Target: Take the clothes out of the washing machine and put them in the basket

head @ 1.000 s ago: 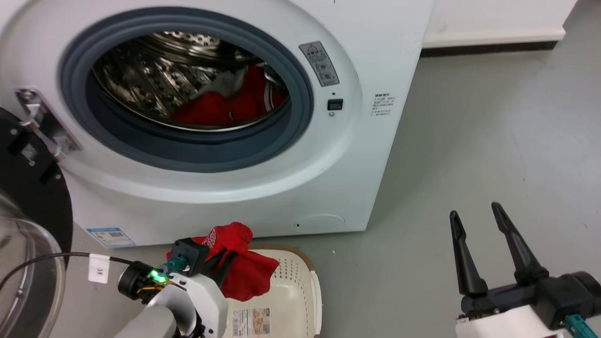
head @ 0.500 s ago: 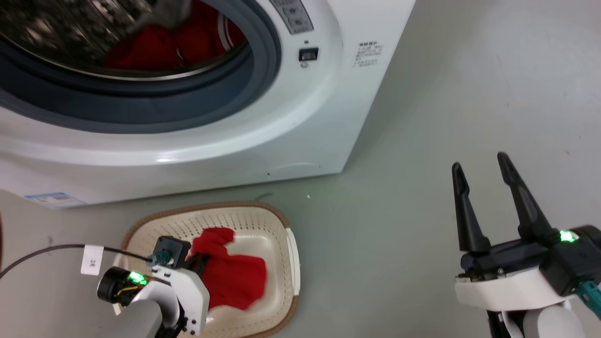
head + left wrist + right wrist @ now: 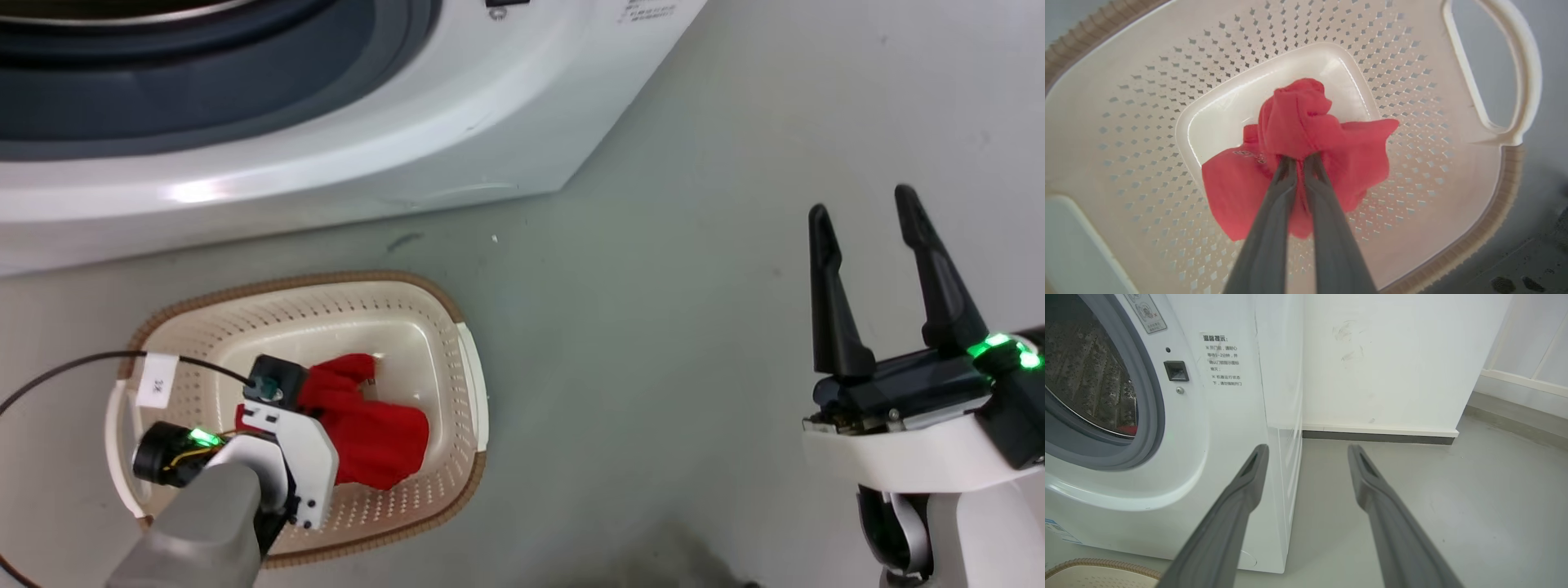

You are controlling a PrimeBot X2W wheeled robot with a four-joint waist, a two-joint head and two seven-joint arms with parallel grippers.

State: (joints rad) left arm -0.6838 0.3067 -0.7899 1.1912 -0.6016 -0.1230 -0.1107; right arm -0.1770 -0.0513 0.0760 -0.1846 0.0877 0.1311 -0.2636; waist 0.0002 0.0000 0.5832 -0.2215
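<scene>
The left tool [image 3: 1299, 159] is down inside the basket [image 3: 343, 282], its two fingers clenched on a bunch of the red clothes [image 3: 1306, 118]. The cloth hangs in folds from the fingertips over the basket's solid bottom; from the wrist view it may be touching that bottom, but I cannot tell. The perforated walls are partly hidden by the cloth in that view, and a loop handle [image 3: 1515, 61] juts from the rim at one end.

The right tool [image 3: 864, 206] hovers over bare grey floor [image 3: 653, 327], well apart from the basket, fingers spread and holding nothing. Open floor lies all around it.

Beyond the basket, a strip of floor separates its brown rim from the foot of the washer [image 3: 408, 139]. The washer's grey door ring [image 3: 1155, 416] frames the steel drum [image 3: 1086, 375], where a sliver of red shows at the lower edge. To the washer's right stands a white wall [image 3: 1392, 355].
</scene>
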